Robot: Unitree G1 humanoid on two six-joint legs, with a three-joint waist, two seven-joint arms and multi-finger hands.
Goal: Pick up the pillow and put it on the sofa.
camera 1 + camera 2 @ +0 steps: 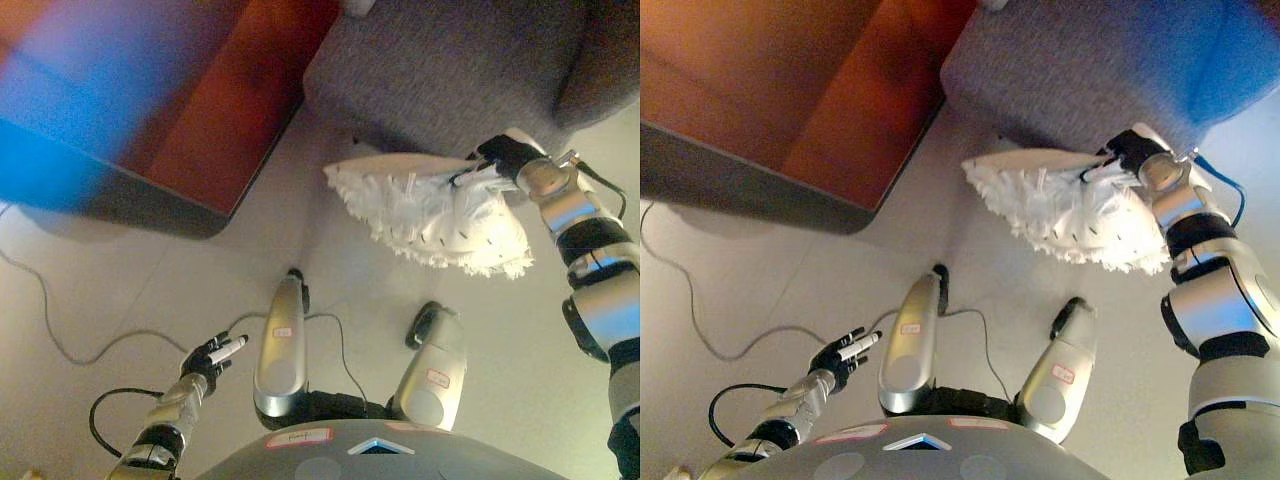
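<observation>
A white, shaggy pillow point(430, 210) hangs in the air just in front of the grey sofa point(450, 70). My right hand point(497, 160) is shut on the pillow's right upper edge and holds it above the floor. The pillow's left end points toward the sofa's front corner, slightly apart from it. My left hand point(212, 358) shows low at the left, fingers relaxed and open, holding nothing, far from the pillow.
A dark red-brown table or cabinet point(200, 110) with a dark edge stands to the left of the sofa. A thin grey cord point(60, 330) trails over the pale floor point(330, 280) at the left. No floor shows between the table and the sofa's front corner.
</observation>
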